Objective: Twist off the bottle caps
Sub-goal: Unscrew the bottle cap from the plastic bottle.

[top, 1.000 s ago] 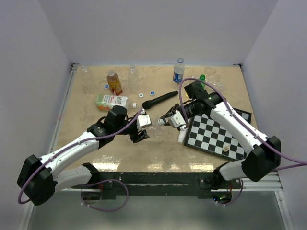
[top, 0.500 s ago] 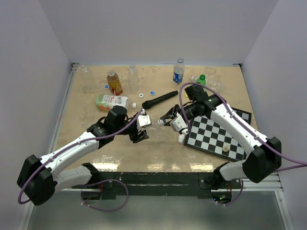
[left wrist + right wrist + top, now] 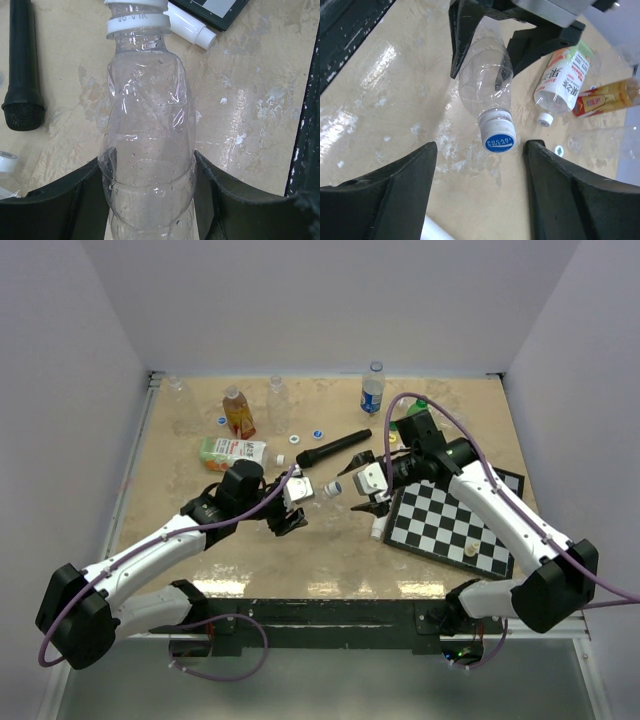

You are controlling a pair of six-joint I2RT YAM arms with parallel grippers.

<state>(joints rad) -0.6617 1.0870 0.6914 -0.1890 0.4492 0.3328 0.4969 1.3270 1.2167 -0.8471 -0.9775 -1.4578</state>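
My left gripper (image 3: 294,503) is shut on the body of a clear bottle (image 3: 305,492), which it holds tilted above the table, cap end up. In the left wrist view the bottle (image 3: 147,150) fills the gap between the two dark fingers (image 3: 60,200). Its cap (image 3: 498,135), white with a blue top, sits on the neck and points at my right gripper (image 3: 481,148). That gripper stands open, just short of the cap and apart from it. From above, the cap (image 3: 333,487) lies a little left of the right gripper (image 3: 355,493).
A black microphone (image 3: 333,449) lies behind the grippers. A chessboard (image 3: 455,525) with a white tube (image 3: 379,527) at its edge is on the right. An amber bottle (image 3: 238,412), a lying labelled bottle (image 3: 232,452), other bottles (image 3: 372,390) and loose caps (image 3: 295,438) stand farther back.
My right gripper was shut on the cap; it has opened. The cap stays on the bottle. The left arm has not moved.
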